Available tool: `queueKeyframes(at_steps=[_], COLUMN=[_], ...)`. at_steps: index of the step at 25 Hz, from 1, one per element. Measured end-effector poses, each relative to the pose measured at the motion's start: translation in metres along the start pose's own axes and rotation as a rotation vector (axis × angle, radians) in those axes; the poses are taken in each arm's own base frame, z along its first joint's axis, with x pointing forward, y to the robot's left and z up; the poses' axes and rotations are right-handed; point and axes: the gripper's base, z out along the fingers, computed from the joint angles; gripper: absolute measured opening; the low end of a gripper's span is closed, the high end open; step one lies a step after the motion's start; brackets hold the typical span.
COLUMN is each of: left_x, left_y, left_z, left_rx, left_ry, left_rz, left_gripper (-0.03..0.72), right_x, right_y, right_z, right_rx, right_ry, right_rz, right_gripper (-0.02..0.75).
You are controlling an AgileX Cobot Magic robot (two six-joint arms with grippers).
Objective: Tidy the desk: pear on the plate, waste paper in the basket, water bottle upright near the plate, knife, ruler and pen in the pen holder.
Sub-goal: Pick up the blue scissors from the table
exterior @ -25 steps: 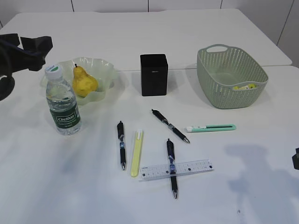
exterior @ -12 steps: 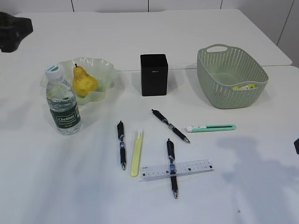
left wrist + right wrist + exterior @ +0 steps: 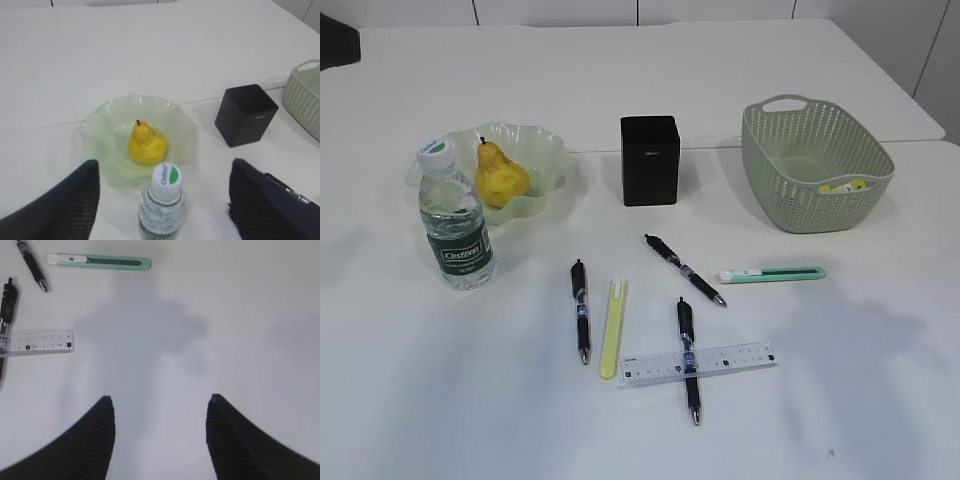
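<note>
The yellow pear [image 3: 501,177] lies in the pale green wavy plate [image 3: 542,142]. Next to it the water bottle [image 3: 456,225] stands upright. Yellow waste paper [image 3: 844,186] lies inside the green basket [image 3: 790,205]. The black pen holder [image 3: 650,160] stands between plate and basket. Three pens [image 3: 580,310] [image 3: 685,270] [image 3: 689,362], the clear ruler [image 3: 720,360] and the green knife [image 3: 775,273] lie flat on the table. My left gripper [image 3: 165,165] is open, high above the bottle [image 3: 162,210], its fingers [image 3: 75,200] wide of it. My right gripper [image 3: 160,399] is open over bare table, with the knife [image 3: 100,261] and ruler [image 3: 40,341] ahead to its left.
A slim yellow stick-like item [image 3: 612,327] lies between two of the pens. One pen lies across the ruler. A dark bit of the left arm [image 3: 335,40] shows at the exterior view's top left corner. The table's seam runs behind the holder.
The left arm has drawn back up and to the left, almost out of the exterior view. The dark bit of the right arm at the right edge has gone from view.
</note>
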Motion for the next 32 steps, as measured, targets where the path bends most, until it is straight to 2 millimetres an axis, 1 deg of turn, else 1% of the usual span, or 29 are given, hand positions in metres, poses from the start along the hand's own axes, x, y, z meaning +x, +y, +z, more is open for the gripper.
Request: queueKeyframes(at_steps=[4,7,10,12,15,20,23,26,29,32], left_x=[-0.008,-0.014,-0.016,-0.015,-0.009,0.001,0.005,0.008,0.01,0.011], left_y=[-0.002,-0.002,-0.002,-0.001,0.005,0.017,0.019,0.019,0.019,0.02], left_z=[-0.008,-0.014,-0.019,-0.021,-0.025,-0.03,-0.032,-0.034,-0.036,-0.037], left_rx=[-0.002,-0.004,-0.016,-0.028,-0.065,-0.124,-0.137,-0.141,-0.145,-0.152], left_ry=[0.11,0.17,0.217,0.258,0.346,0.467,0.514,0.554,0.581,0.606], left_rz=[0.007,0.014,0.035,0.014,-0.062,-0.118,-0.128,-0.131,-0.13,-0.127], left_gripper=[0.568,0.537,0.504,0.496,0.491,0.489,0.489,0.489,0.489,0.486], right_x=[-0.019,-0.03,-0.035,-0.037,-0.038,-0.045,-0.057,-0.074,-0.093,-0.112], right_y=[-0.001,0.0,0.006,0.011,0.019,0.024,0.024,0.024,0.029,0.041], right_z=[-0.005,-0.006,-0.001,0.005,0.015,0.025,0.029,0.034,0.035,0.037], right_rx=[-0.004,-0.025,-0.075,-0.106,-0.133,-0.151,-0.158,-0.167,-0.175,-0.174], right_ry=[0.02,0.026,0.05,0.078,0.114,0.154,0.179,0.194,0.174,0.141], right_rz=[-0.017,-0.037,-0.083,-0.125,-0.177,-0.234,-0.247,-0.279,-0.373,-0.501], right_gripper=[0.459,0.459,0.459,0.459,0.459,0.459,0.459,0.459,0.459,0.459])
